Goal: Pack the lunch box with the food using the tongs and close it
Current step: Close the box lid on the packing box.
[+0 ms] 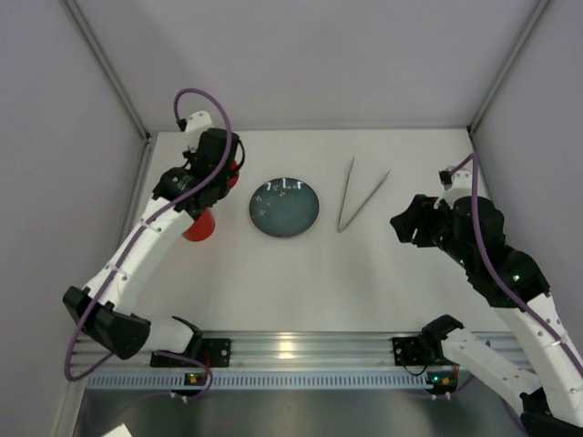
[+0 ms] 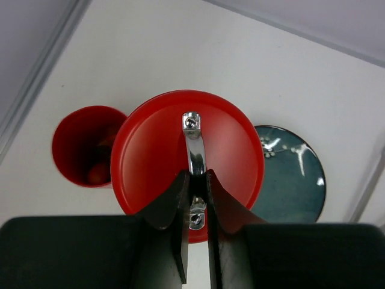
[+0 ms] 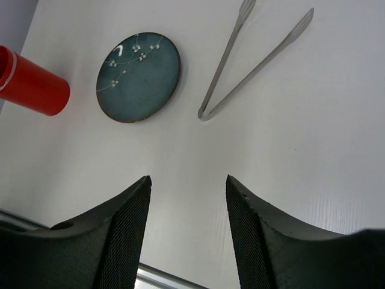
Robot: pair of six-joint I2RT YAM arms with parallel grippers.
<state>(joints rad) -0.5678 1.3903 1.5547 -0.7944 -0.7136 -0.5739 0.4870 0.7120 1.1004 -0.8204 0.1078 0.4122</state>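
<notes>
Left gripper (image 2: 195,177): pressed together on the metal handle (image 2: 194,144) of the lid (image 2: 156,150), pinching it near the middle of the arch.
The lid hangs under my fingers. In the wrist view it covers the right edge of the lunch box (image 2: 72,144), so I judge it is lifted and off to one side, not yet over the opening.

Right gripper (image 3: 188,186): spread, nothing between the fingers, hovering over bare table near the tongs (image 3: 252,60).
The tongs lie flat, apart from the plate (image 3: 138,77).

Food (image 2: 98,174): dim brownish pieces low inside the lunch box; I cannot count them.
The plate looks bare, so I judge packing done and closing left.

Handling notes:
- The lid looks like rigid plastic and is probably light.
- The handle is a thin polished strip, likely slippery, so the lid may swing about my pinch. My hold near the middle of the arch should keep it level.
- The lunch box is tall, narrow and unsecured. A lid landing off-centre on the rim could tip or slide it.
- The lid should go down flat and centred.
</notes>
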